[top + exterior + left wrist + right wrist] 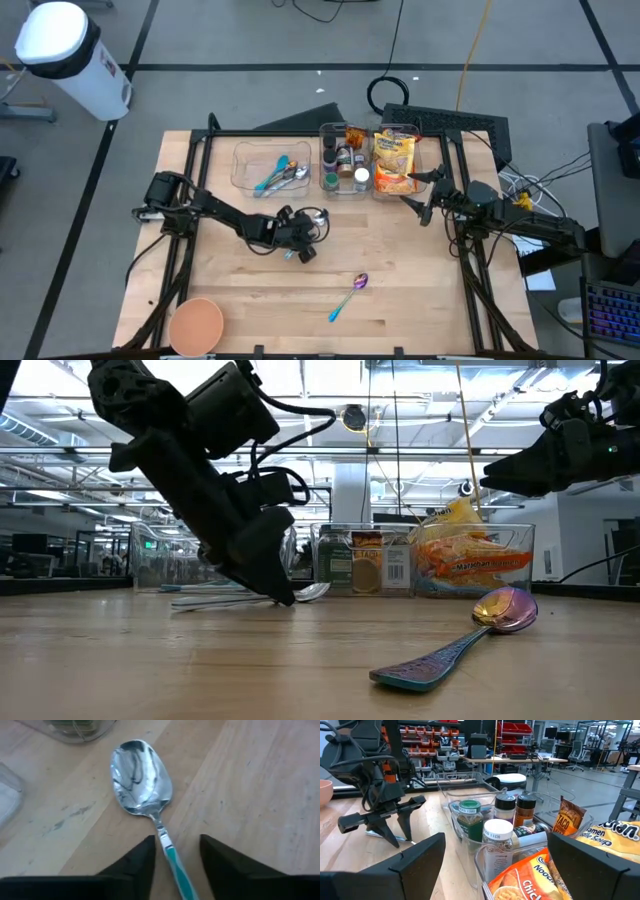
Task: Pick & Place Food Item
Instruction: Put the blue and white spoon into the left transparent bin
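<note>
A silver spoon with a teal handle [150, 795] lies flat on the wooden table [420, 290], its bowl toward the clear bins. My left gripper [175, 860] slants down over it and is open. One finger stands on either side of the handle's neck [167, 851], with a gap on both sides. In the low view its fingertips [285, 596] are down at the tabletop beside the spoon [312, 592]. Food packets, among them an orange noodle soup pack [396, 165], stand in the right-hand bin. My right gripper [420, 200] waits level and open by that bin, holding nothing.
Three clear bins line the far side: utensils [268, 168], spice jars [345, 160], packets [400, 135]. An iridescent spoon [350, 295] lies near the table's front centre. A pink bowl [196, 325] sits at the near left corner. Bare wood lies between them.
</note>
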`<move>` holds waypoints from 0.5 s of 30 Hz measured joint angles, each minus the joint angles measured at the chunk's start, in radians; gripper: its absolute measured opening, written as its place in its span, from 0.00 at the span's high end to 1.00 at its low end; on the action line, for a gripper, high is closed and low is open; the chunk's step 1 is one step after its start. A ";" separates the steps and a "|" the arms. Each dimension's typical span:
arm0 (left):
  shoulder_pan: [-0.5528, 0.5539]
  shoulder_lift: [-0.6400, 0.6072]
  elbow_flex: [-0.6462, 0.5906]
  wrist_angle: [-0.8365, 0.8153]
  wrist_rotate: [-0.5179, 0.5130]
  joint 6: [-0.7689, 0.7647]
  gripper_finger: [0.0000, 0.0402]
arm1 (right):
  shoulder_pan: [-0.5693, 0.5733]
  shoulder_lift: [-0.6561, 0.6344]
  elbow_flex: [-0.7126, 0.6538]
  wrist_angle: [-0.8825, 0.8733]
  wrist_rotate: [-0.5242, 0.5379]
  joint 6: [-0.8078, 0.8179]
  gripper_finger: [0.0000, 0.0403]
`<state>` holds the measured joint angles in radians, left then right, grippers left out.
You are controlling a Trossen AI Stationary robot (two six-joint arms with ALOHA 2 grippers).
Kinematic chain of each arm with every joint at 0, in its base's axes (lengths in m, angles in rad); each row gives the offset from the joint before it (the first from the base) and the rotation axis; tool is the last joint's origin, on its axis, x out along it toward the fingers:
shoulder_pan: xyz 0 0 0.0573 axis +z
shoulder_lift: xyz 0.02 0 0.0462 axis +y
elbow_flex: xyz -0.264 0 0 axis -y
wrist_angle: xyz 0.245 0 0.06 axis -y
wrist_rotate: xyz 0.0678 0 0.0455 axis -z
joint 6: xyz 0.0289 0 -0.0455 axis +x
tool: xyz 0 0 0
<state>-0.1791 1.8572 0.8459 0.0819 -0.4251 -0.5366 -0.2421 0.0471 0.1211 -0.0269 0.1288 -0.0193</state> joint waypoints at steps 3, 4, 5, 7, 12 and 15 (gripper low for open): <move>0.005 0.000 0.000 0.001 0.022 -0.016 0.75 | 0.000 0.000 0.000 0.000 0.000 0.000 0.14; 0.009 0.000 0.000 0.001 0.030 -0.021 0.80 | 0.000 0.000 0.000 0.000 0.000 0.000 0.14; 0.012 0.000 0.000 0.000 0.033 -0.023 0.86 | 0.000 0.000 0.000 0.000 0.000 0.000 0.14; 0.016 0.000 0.000 0.000 0.042 -0.022 0.94 | 0.000 0.000 0.000 0.000 0.000 0.000 0.14; 0.024 0.000 0.000 0.000 0.057 -0.024 0.92 | 0.000 0.000 0.000 0.000 0.000 0.000 0.14; 0.024 0.000 0.000 0.000 0.058 -0.022 0.94 | 0.000 0.000 0.000 0.000 0.000 0.000 0.14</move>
<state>-0.1551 1.8572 0.8463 0.0814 -0.3676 -0.5583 -0.2424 0.0471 0.1211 -0.0269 0.1288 -0.0193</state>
